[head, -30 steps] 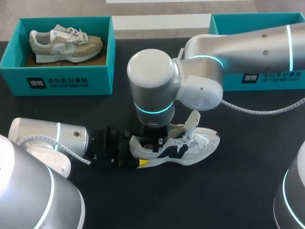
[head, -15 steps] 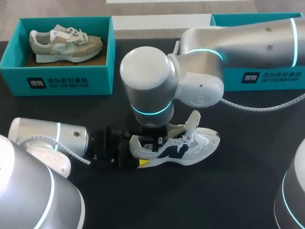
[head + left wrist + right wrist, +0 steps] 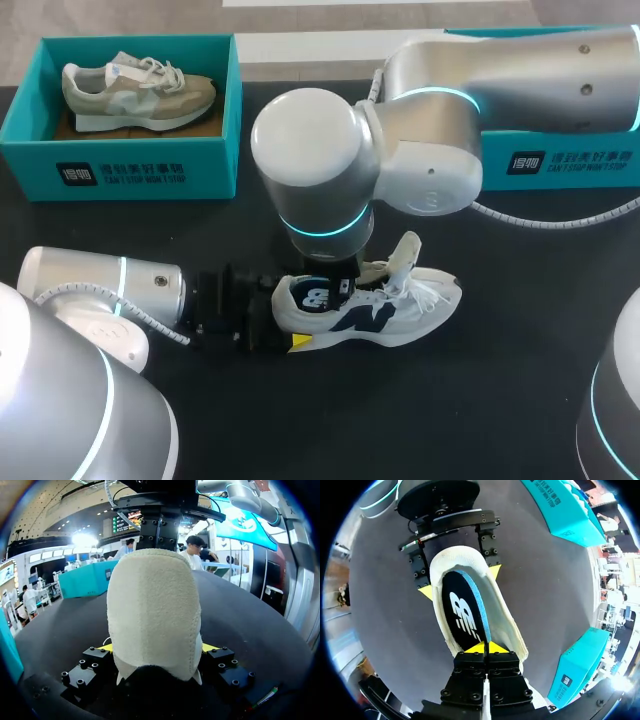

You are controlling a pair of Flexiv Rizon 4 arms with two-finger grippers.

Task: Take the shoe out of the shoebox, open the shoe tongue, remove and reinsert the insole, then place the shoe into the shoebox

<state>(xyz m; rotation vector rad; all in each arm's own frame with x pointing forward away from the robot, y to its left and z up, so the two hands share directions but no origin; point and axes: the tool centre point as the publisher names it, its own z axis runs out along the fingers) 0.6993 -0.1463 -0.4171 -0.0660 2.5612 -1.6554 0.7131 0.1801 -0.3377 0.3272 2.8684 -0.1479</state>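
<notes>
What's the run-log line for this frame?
left gripper: shut on heel of shoe | right gripper: shut on insole | insole: partly inside shoe | shoe: upright on table

shoe (image 3: 385, 312): white, navy side mark
insole (image 3: 464, 611): black, white logo, blue edge
shoebox (image 3: 120, 168): teal
desk (image 3: 450, 400): black
</notes>
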